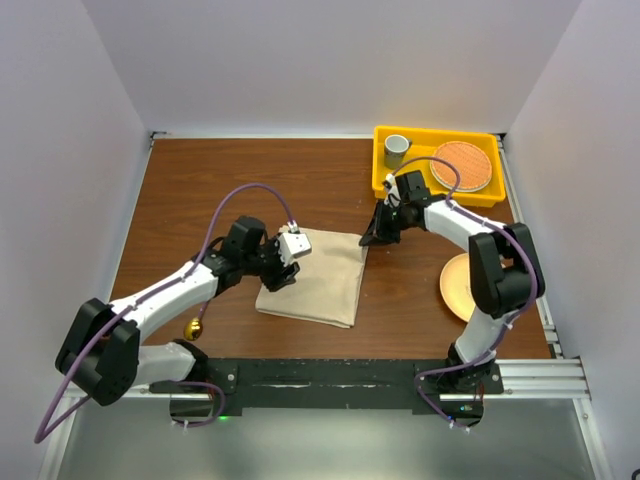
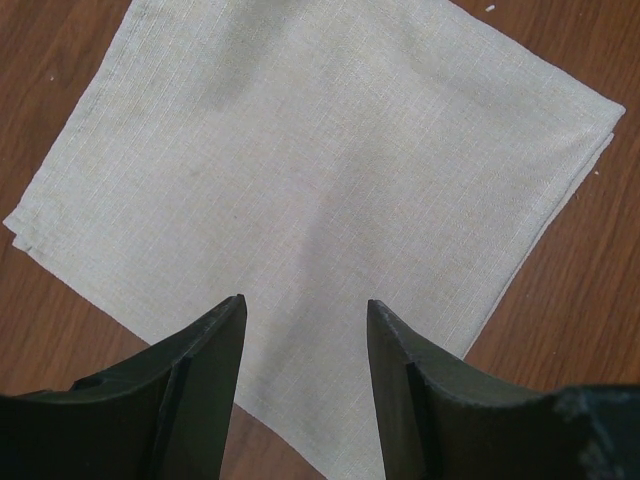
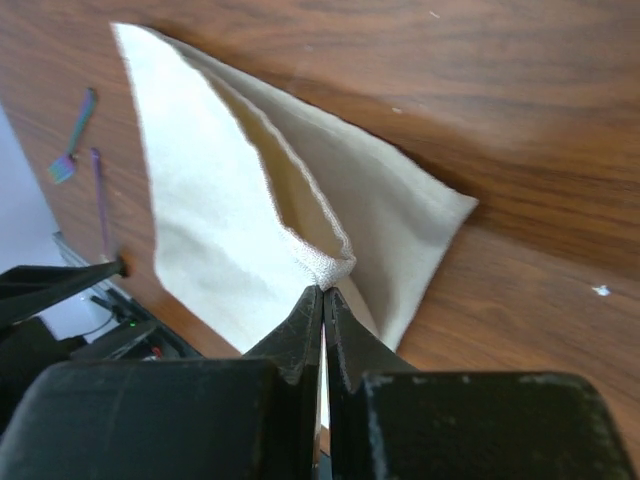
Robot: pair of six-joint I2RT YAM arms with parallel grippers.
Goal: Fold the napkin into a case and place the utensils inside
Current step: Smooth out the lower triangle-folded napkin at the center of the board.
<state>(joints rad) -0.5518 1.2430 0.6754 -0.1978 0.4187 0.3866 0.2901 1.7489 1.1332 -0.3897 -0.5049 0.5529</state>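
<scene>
Right gripper (image 3: 322, 292) is clamped tight on 1 top-layer corner of the napkin (image 3: 220, 200), holding it up off the table (image 3: 500, 100); left gripper (image 2: 305, 305) hovers half-open over the cloth's left edge.

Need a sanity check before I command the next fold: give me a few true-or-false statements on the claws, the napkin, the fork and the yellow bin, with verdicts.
1. The right claw is shut on a corner of the napkin. True.
2. The left claw grips the napkin. False: it is open above the cloth, with nothing between its fingers.
3. The fork is tucked inside the napkin. False: it lies on the bare table, apart from the cloth.
4. A cup stands in the yellow bin. True.
</scene>
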